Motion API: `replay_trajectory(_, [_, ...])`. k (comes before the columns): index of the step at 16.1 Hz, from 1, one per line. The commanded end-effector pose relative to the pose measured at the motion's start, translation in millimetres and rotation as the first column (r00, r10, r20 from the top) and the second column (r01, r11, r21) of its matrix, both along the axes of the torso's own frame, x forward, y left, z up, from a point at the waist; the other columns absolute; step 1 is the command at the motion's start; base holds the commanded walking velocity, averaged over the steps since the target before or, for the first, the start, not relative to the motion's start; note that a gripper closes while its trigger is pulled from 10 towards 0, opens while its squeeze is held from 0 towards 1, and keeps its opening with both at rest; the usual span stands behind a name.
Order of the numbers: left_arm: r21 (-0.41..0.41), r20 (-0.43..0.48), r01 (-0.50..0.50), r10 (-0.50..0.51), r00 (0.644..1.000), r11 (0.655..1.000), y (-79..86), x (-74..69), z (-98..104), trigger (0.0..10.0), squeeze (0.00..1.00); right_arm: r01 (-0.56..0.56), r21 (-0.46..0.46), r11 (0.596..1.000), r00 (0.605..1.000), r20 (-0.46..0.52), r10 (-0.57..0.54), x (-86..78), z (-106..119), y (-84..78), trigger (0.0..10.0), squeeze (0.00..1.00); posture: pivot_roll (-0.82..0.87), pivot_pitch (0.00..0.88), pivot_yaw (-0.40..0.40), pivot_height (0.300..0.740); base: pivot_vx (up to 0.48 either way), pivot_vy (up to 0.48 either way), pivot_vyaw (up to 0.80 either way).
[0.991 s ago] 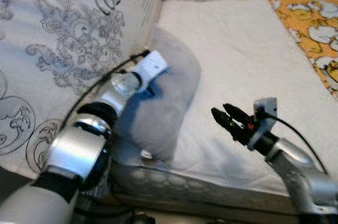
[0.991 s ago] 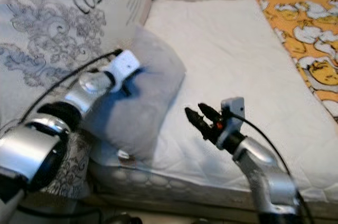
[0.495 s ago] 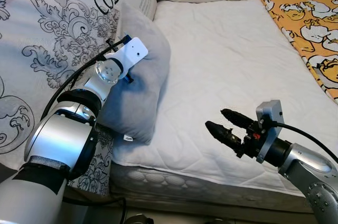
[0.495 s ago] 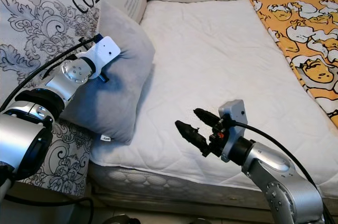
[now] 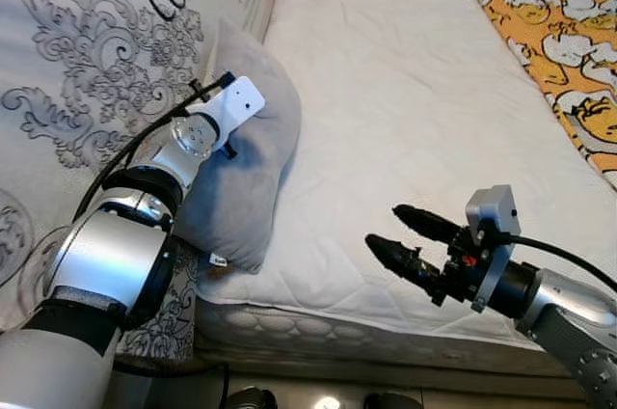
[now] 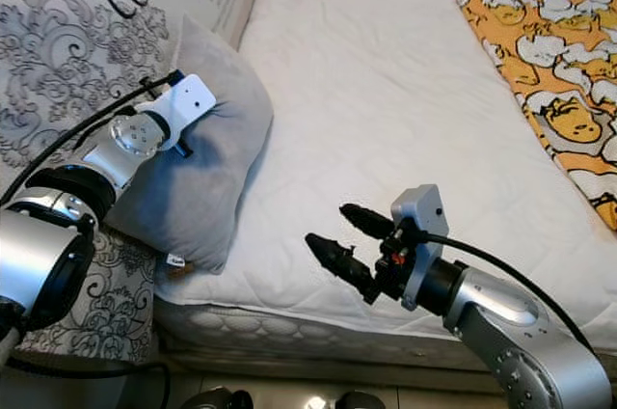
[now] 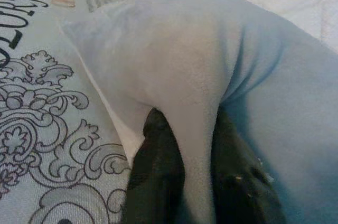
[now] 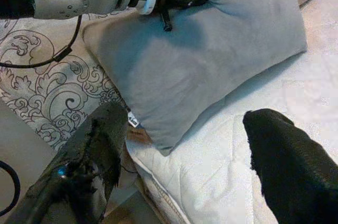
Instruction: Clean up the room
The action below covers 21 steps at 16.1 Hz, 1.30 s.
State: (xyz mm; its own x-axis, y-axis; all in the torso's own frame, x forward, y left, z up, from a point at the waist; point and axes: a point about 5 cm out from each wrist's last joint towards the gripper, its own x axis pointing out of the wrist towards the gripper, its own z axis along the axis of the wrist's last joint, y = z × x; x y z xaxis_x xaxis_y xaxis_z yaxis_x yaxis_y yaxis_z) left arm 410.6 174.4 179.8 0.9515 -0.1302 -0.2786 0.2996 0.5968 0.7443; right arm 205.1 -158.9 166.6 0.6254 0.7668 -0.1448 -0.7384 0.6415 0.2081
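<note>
Left wrist view is showing the left gripper (image 7: 198, 182) with jaws clenching a fold of the grey pillow (image 5: 246, 173), which is leaning at the mattress (image 5: 405, 110) edge against the patterned cushion (image 5: 87, 71). Tidying is looking barely underway. The right gripper (image 6: 342, 240), jaws spread, is hovering over bare mattress with ample room.

The grey pillow (image 5: 246, 173) is soft, matt, fleecy cloth, pinched into a fold between the left gripper (image 7: 193, 182) and its black matt fingers. Under it, the mattress (image 5: 405, 110) wears a white quilted cover (stitched in diamonds). Beside the pillow, the printed cushion (image 5: 96, 71) is smooth woven fabric. The right gripper (image 5: 395, 235) has rough black fingers on a glossy silver metal arm.
</note>
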Motion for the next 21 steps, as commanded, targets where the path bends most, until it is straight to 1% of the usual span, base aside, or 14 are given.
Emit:
replay_trajectory(1, [-0.003, 0.023, -0.035, 0.035, 0.999, 0.999, 8.3, 0.7, 5, 10.0, 1.0, -0.012, -0.016, 1.0, 1.0, 0.001, 0.012, -3.5, 2, 1.1, 10.0, 0.0, -0.3, 0.104, 0.075, 0.74, 0.0, 0.0, 0.0])
replay_trajectory(4, [-0.006, 0.011, -0.049, 0.049, 0.999, 0.999, 13.9, -0.5, 3, 10.0, 1.0, -0.019, -0.024, 1.0, 1.0, 0.002, 0.019, -1.7, 0, 2.3, 10.0, 0.0, -0.29, 0.085, 0.081, 0.74, 0.0, 0.0, 0.0])
replay_trajectory(6, [-0.175, -0.006, -0.094, 0.094, 0.996, 0.98, 27.0, -2.4, 4, 10.0, 1.0, 0.026, -0.052, 0.998, 0.999, 0.039, -0.024, 6.4, -4, 1.0, 10.0, 0.0, -0.27, 0.038, 0.1, 0.74, 0.0, 0.0, 0.0])
replay_trajectory(7, [-0.199, -0.007, -0.095, 0.096, 0.995, 0.975, 28.2, -2.6, 5, 10.0, 1.0, 0.026, -0.047, 0.999, 0.999, 0.032, -0.024, 7.0, -5, 1.2, 10.0, 0.0, -0.27, 0.038, 0.1, 0.74, 0.0, 0.0, 0.0])
replay_trajectory(8, [-0.366, 0.015, -0.079, 0.091, 0.996, 0.927, 32.2, -2.3, 13, 10.0, 1.0, 0.1, 0.001, 0.995, 0.994, 0.038, -0.1, 12.1, -8, -0.7, 10.0, 0.0, -0.24, 0.0, 0.113, 0.74, 0.0, 0.0, 0.0])
replay_trajectory(9, [-0.475, 0.037, -0.046, 0.073, 0.997, 0.879, 32.1, -1.3, 21, 10.0, 1.0, 0.136, 0.031, 0.99, 0.99, 0.038, -0.137, 15.5, -9, -1.1, 10.0, 0.0, -0.22, 0.0, 0.118, 0.74, 0.0, 0.0, 0.0])
replay_trajectory(11, [-0.626, 0.098, 0.079, -0.022, 0.995, 0.776, 24.8, -0.7, 35, 10.0, 1.0, 0.272, 0.075, 0.959, 0.959, 0.063, -0.277, 25.9, -12, -3.2, 10.0, 0.0, -0.18, 0.0, 0.128, 0.74, 0.0, 0.0, 0.0])
replay_trajectory(12, [-0.69, 0.11, 0.133, -0.078, 0.991, 0.712, 17.4, -1.0, 37, 10.0, 1.0, 0.319, 0.094, 0.943, 0.942, 0.078, -0.327, 33.0, -14, -4.3, 10.0, 0.0, -0.17, 0.0, 0.128, 0.74, 0.0, 0.0, 0.0])
replay_trajectory(14, [-0.752, 0.138, 0.218, -0.174, 0.975, 0.622, 3.1, -4.6, 33, 10.0, 1.0, 0.387, 0.101, 0.916, 0.916, 0.073, -0.395, 39.6, -19, -7.7, 10.0, 0.0, -0.15, 0.0, 0.121, 0.74, 0.0, 0.0, 0.0])
replay_trajectory(16, [-0.795, 0.133, 0.219, -0.189, 0.973, 0.566, -4.9, -9.8, 22, 10.0, 1.0, 0.442, 0.062, 0.895, 0.894, 0.055, -0.446, 42.2, -26, -11.9, 10.0, 0.0, -0.13, 0.0, 0.117, 0.74, 0.0, 0.0, 0.0])
replay_trajectory(17, [-0.848, 0.127, 0.2, -0.177, 0.976, 0.491, -11.7, -17.5, 14, 10.0, 1.0, 0.466, 0.063, 0.882, 0.884, 0.008, -0.468, 41.4, -32, -16.6, 10.0, 0.0, -0.12, 0.0, 0.108, 0.74, 0.0, 0.0, 0.0])
replay_trajectory(19, [-0.849, 0.162, 0.209, -0.139, 0.977, 0.484, -18.6, -42.6, 3, 10.0, 1.0, 0.599, 0.102, 0.794, 0.801, -0.062, -0.596, 42.6, -39, -28.2, 10.0, 0.0, -0.1, 0.0, 0.095, 0.74, 0.0, 0.0, 0.0])
replay_trajectory(20, [-0.841, 0.165, 0.203, -0.118, 0.979, 0.501, -18.0, -48.1, 1, 10.0, 1.0, 0.626, 0.114, 0.771, 0.779, -0.049, -0.625, 43.5, -40, -29.9, 10.0, 0.0, -0.08, 0.0, 0.084, 0.74, 0.0, 0.0, 0.0])
replay_trajectory(21, [-0.837, 0.162, 0.179, -0.079, 0.984, 0.516, -15.0, -59.0, -5, 10.0, 1.0, 0.685, 0.106, 0.721, 0.726, -0.014, -0.688, 45.3, -41, -32.2, 10.0, 0.0, -0.08, 0.0, 0.083, 0.74, 0.0, -0.24, 0.0])
